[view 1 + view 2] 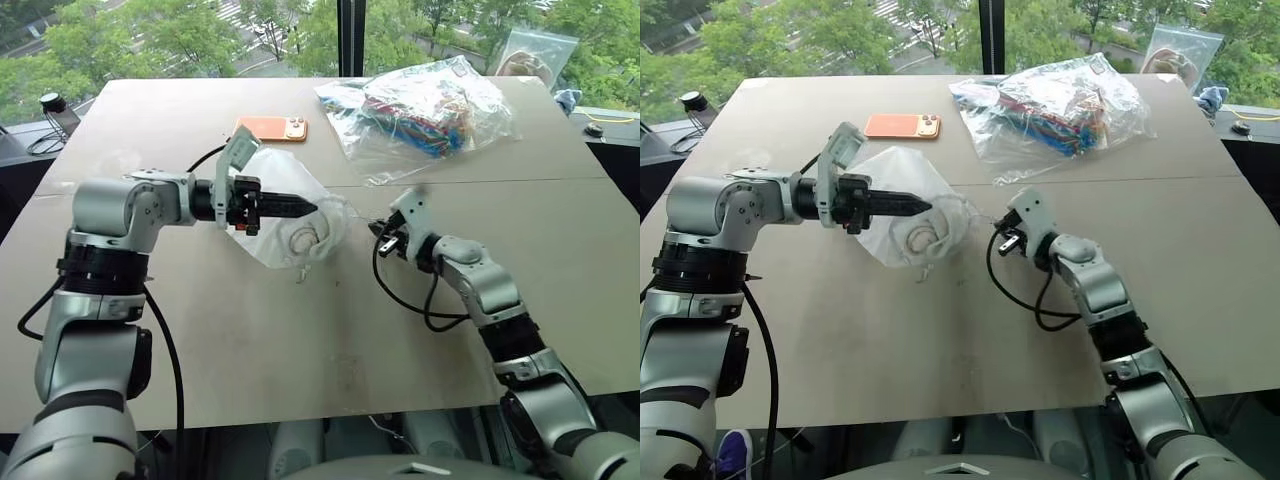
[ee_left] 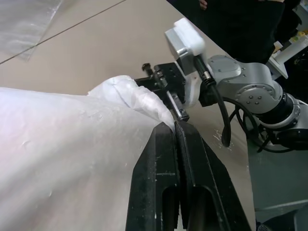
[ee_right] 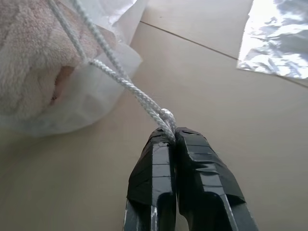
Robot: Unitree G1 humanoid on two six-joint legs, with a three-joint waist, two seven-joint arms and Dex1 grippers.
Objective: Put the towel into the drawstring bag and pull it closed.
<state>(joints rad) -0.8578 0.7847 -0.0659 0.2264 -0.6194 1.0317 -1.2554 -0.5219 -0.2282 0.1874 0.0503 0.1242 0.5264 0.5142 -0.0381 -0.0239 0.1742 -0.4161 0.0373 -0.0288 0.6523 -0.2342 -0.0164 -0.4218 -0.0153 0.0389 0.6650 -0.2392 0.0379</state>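
The white drawstring bag (image 1: 275,200) lies bulging in the middle of the table, with its mouth turned toward my right arm. The off-white towel (image 3: 29,62) sits inside it, showing at the mouth and as a rolled shape through the thin fabric (image 1: 300,238). My left gripper (image 1: 312,209) reaches across the bag and is shut on the fabric at its rim (image 2: 144,101). My right gripper (image 3: 168,131) is just off the bag's mouth, shut on the knotted end of the white cord (image 3: 130,86), which runs taut back to the bag.
An orange phone (image 1: 271,128) lies just behind the bag. A clear crinkly plastic bag of colourful items (image 1: 420,110) takes up the back right of the table, and another plastic bag (image 1: 535,50) stands beyond it. A seam crosses the tan table (image 1: 300,350).
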